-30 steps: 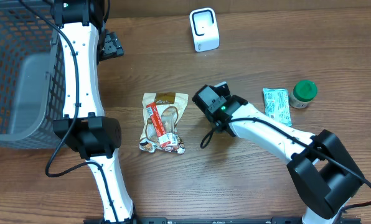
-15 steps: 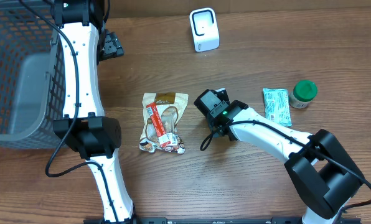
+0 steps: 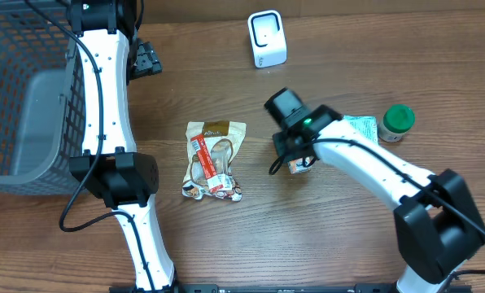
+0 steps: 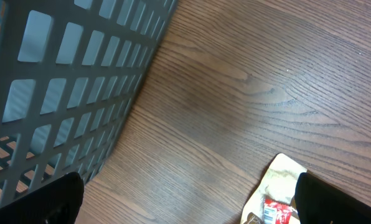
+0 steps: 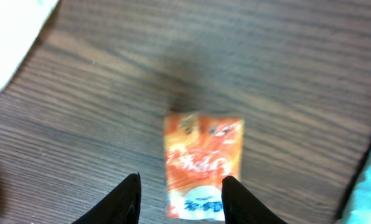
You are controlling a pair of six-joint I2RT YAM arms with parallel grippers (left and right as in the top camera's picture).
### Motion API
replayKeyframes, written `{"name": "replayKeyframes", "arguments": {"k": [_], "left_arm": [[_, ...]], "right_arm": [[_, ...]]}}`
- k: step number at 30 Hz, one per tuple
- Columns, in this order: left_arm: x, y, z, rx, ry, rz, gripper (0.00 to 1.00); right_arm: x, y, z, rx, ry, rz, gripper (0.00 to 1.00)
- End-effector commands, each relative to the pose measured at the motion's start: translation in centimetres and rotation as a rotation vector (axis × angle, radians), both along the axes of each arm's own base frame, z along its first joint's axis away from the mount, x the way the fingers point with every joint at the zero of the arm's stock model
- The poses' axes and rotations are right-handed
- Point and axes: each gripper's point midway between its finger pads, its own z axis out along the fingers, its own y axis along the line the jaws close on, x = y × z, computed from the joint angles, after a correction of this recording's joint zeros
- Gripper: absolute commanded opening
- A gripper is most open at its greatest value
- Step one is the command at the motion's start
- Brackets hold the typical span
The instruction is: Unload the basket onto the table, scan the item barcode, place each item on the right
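Observation:
A small orange packet (image 5: pixel 202 165) with white print lies on the wooden table, blurred in the right wrist view. My right gripper (image 5: pixel 180 202) is open, one finger on each side of the packet's near end; a gap shows on the left, and the packet's right edge runs under the right finger. From overhead the packet (image 3: pixel 300 166) peeks out just below my right gripper (image 3: pixel 295 156). The white scanner (image 3: pixel 267 38) stands at the back of the table. High near the basket, my left gripper (image 4: pixel 201 208) is open and holds nothing.
A grey mesh basket (image 3: pixel 23 98) fills the left side. A tan snack bag (image 3: pixel 214 159) lies mid-table. A green-and-white pouch (image 3: pixel 360 134) and a green-lidded jar (image 3: pixel 398 122) sit right of my right arm.
My right gripper has opened and the arm has swung right and toward the back; the orange packet now shows beneath it. The left arm has not moved.

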Motion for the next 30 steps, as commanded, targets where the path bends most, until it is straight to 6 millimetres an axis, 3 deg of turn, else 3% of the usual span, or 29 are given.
{"name": "replayKeyframes", "arguments": {"k": [1,5,9,12,20,30], "left_arm": [[-0.2,0.2,1.1,0.014,-0.024,0.002,1.0],[-0.2,0.1,1.1,0.014,-0.024,0.0,1.0],[-0.1,0.1,1.1,0.014,-0.024,0.0,1.0],[-0.1,0.1,1.1,0.014,-0.024,0.0,1.0],[-0.1,0.1,1.1,0.014,-0.024,0.0,1.0],[-0.1,0.1,1.1,0.014,-0.024,0.0,1.0]], "right_arm": [[0.7,0.1,1.8,0.146,0.036,0.054,0.42],[0.6,-0.8,2.3,0.293,0.126,0.091,0.42],[0.6,-3.7,1.5,0.275,0.171,0.019,0.47],[0.0,-4.7,0.5,0.262,0.193,0.026,0.47],[-1.6,-4.2,-2.5,0.252,0.202,0.081,0.41],[-1.2,-3.5,-4.3,0.281,0.145,0.1,0.37]]}}
